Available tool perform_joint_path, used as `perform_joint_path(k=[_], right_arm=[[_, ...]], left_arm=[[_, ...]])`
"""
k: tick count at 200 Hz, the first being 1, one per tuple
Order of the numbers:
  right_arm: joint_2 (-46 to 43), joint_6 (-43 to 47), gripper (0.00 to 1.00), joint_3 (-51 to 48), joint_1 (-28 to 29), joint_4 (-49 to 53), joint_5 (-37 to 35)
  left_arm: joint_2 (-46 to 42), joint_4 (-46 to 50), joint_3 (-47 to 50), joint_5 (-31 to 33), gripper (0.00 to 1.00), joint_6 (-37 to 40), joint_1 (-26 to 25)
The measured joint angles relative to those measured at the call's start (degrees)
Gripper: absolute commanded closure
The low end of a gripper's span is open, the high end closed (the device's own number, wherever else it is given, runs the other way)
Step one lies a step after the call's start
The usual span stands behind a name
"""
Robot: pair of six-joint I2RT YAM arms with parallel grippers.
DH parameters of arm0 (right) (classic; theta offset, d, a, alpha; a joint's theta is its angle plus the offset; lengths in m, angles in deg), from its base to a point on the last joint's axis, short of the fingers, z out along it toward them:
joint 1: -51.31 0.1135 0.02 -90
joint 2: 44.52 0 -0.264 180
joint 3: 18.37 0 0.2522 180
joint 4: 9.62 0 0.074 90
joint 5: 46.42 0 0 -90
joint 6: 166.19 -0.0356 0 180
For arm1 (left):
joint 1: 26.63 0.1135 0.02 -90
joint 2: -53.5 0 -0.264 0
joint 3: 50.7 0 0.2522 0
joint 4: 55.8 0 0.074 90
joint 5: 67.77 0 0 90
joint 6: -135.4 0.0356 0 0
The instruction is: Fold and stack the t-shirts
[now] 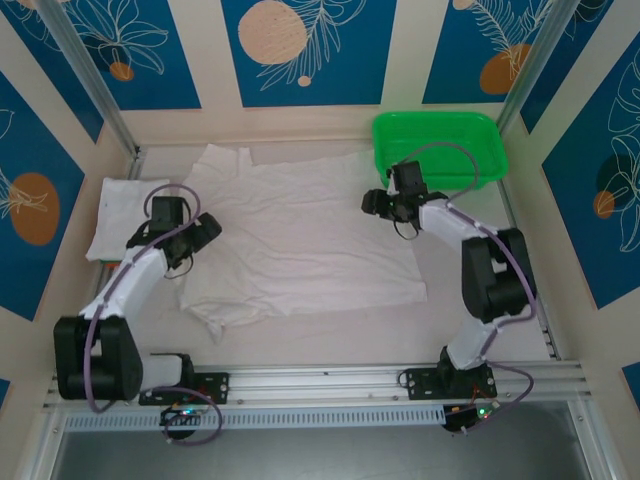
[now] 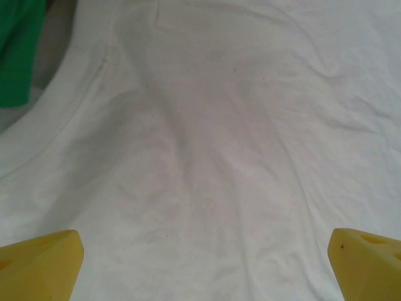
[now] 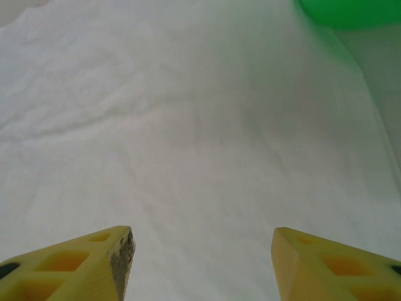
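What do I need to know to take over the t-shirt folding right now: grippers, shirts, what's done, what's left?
Grippers: the left gripper is open and holds nothing, low over the left edge of the spread shirt. The right gripper is open and holds nothing, over the shirt's far right part.
Things: a plain white cotton t-shirt lies spread mid-table. A second white shirt lies as a compact rectangle at far left. The green plastic tray is at far right.
Done: one shirt apparently folded.
Left: fold the spread one and stack it.
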Motion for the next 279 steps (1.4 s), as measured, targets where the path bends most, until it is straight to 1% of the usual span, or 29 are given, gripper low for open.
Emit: perform_joint_path(k=[17,44,77,105,130,179,206,230,250,279], right_arm=[[6.4,0.6,0.4,8.3,0.0,0.4,1.3],[15.4,0.6,0.4,20.0,0.0,1.0,3.2],[22.8,0.0,0.39,28.6,0.0,2.7,3.6],[24.1,-0.3,0.38,29.9,-0.1,4.3,3.6],[24.1,0.8,0.37,29.8,0.7,5.2,2.4],[24.2,3.8,0.37,29.0,4.2,7.0,0.1],[26.4,4.0,0.37,30.4,5.5,9.0,0.1],[29.3,3.7,0.37,31.9,4.9,11.3,-0.2],[29.4,3.2,0.37,33.6,3.9,12.3,-0.5],[29.4,3.2,0.36,33.7,2.8,14.1,-1.3]], left_arm=[[3.3,-2.5,-1.2,0.0,0.0,-0.5,-0.3],[5.2,-4.9,-1.6,0.0,0.0,-1.3,-1.3],[7.0,-5.4,-1.9,1.2,0.0,-1.3,-1.4],[9.7,-5.9,-2.1,1.7,0.0,-1.4,-1.4],[14.0,-6.2,-3.3,2.2,0.0,-1.9,-1.4],[19.9,-7.5,-4.8,2.2,0.0,-3.2,-1.4],[22.7,-7.9,-6.0,2.2,0.0,-3.9,-1.3],[24.3,-9.4,-7.6,1.5,0.0,-4.6,-1.0],[25.5,-10.9,-8.7,0.9,0.0,-5.1,-0.8],[25.5,-12.3,-8.7,-0.4,0.0,-5.8,-0.8]])
